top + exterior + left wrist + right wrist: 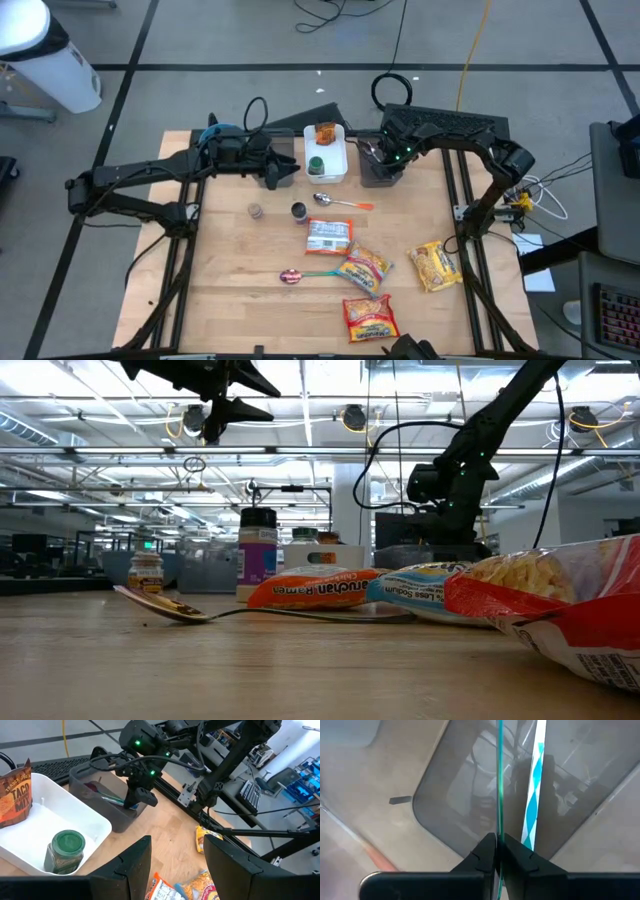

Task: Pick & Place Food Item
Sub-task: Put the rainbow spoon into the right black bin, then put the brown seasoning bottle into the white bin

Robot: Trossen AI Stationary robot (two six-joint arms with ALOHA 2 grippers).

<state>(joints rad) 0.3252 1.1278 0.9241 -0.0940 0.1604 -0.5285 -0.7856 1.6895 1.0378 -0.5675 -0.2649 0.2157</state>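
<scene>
Pinched between the right gripper's (498, 851) fingers is a thin green stick (499, 780), seen edge-on in the right wrist view; it may be a straw or a utensil handle, I cannot tell which. It hangs over the grey bin (470, 795), beside a blue-and-white patterned spoon handle that lies in the bin. From above, the right gripper (385, 155) sits over this grey bin (378, 176) at the table's far edge, right of the middle. The left wrist view shows the right gripper (141, 795) reaching down into the bin (100, 795).

Just left of the bin stands a white tray (338, 172) holding a taco mix packet (325, 132) and a green-lidded jar (316, 165). The left gripper (283, 170) hovers just left of the tray, its fingers (131, 870) spread apart with nothing between them.

On the wood table (230, 270), a silver spoon with an orange handle (340, 202) lies in front of the tray. Two small jars (299, 211) stand to its left, one near the spoon, the other (256, 210) farther left. Toward the near side lie a ramen packet (328, 236), a second spoon with a green handle (305, 274), a yellow snack bag (363, 268), a red bag (370, 318) closest to the front edge, and another yellow bag (434, 265) off to the right.
</scene>
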